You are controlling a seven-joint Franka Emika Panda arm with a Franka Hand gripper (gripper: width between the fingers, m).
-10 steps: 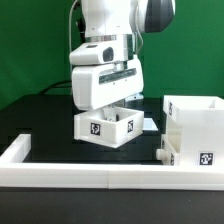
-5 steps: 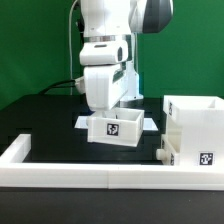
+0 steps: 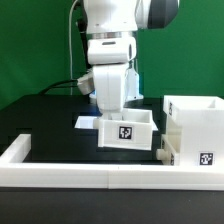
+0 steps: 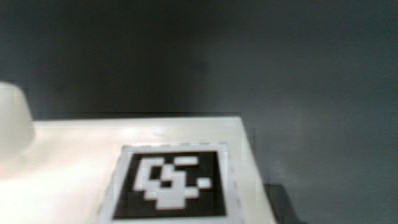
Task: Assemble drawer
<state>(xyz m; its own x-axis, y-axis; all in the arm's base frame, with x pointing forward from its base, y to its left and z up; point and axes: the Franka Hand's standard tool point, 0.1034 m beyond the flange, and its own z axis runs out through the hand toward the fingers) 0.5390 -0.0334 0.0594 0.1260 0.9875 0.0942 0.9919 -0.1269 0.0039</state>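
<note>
A small white drawer tray (image 3: 125,131) with a black-and-white tag on its front hangs from my gripper (image 3: 113,113), just above the black table. The fingers reach down into the tray and are hidden by its wall. The tray is close to the tall white drawer housing (image 3: 196,122), on the exterior view's right, with a small gap between them. The housing's top is open and it carries tags low on its front. The wrist view shows a white face with a tag (image 4: 173,184) close under the camera; no fingertips show there. The second tray is low in the housing, its knob showing.
A long low white border wall (image 3: 90,176) runs along the front and up the exterior view's left side. The flat marker board (image 3: 87,122) lies on the table behind the tray. A green wall and cables are behind the arm.
The gripper has moved toward the exterior view's right with the tray, nearer the housing. The tray has turned, so its tagged face now points straight at the camera.
</note>
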